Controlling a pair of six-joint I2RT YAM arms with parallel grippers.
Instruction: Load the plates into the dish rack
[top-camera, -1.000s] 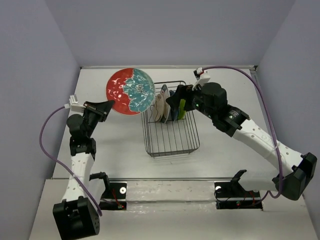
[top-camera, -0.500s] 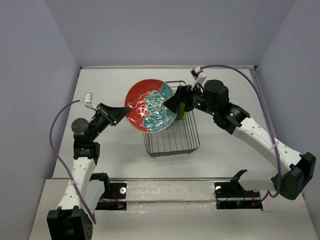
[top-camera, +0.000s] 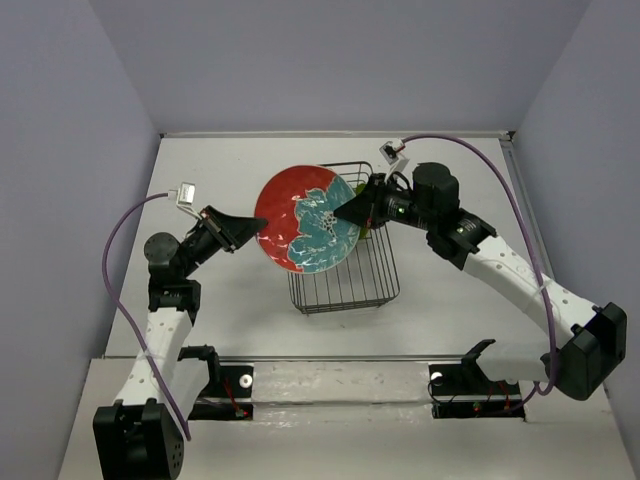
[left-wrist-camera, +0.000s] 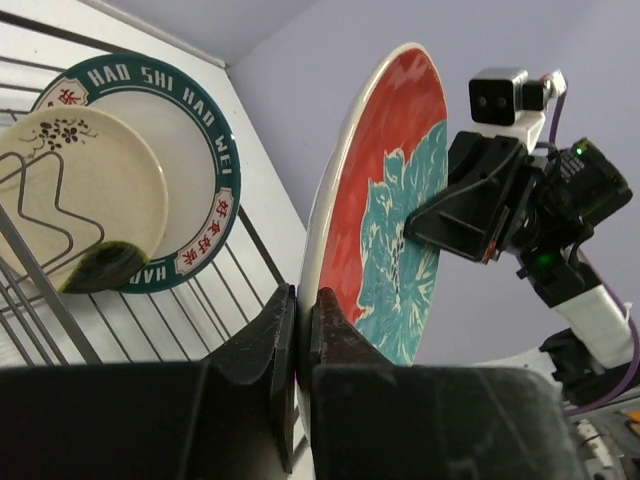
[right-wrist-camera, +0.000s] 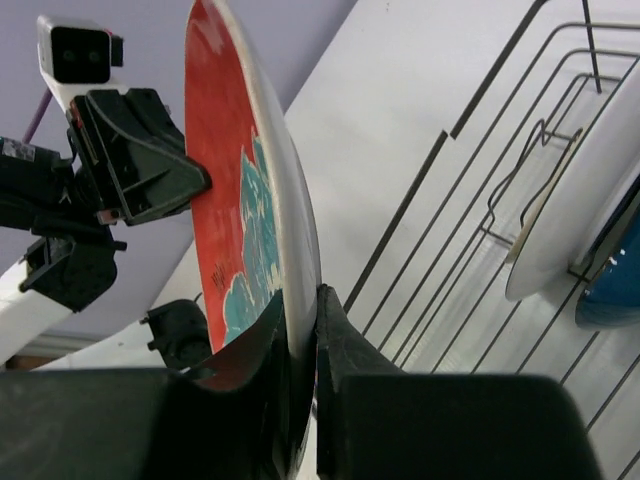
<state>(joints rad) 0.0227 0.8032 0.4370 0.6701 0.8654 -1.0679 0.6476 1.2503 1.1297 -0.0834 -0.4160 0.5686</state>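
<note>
The large red plate (top-camera: 300, 222) with a teal floral centre is held face up over the back of the dish rack (top-camera: 345, 290). My left gripper (top-camera: 257, 232) is shut on its left rim, with the jaws (left-wrist-camera: 303, 300) pinching the edge. On the opposite rim my right gripper (top-camera: 351, 208) is shut too, its fingertips (right-wrist-camera: 303, 300) clamped on the white edge. Standing in the rack's prongs are a white plate with a dark lettered rim (left-wrist-camera: 205, 150), a cream plate (left-wrist-camera: 80, 190) and a dark blue plate (right-wrist-camera: 615, 290). The red plate hides them in the top view.
The rack's front half (top-camera: 340, 280) holds only bare wires. Pale lavender walls close the table at the back (top-camera: 330, 133) and both sides. Purple cables (top-camera: 110, 280) loop off each wrist. Two black mounts (top-camera: 225, 380) sit at the near edge.
The left arm swung the red plate from the back left to above the rack. My right gripper, open a second ago, has shut on the plate's right rim.
</note>
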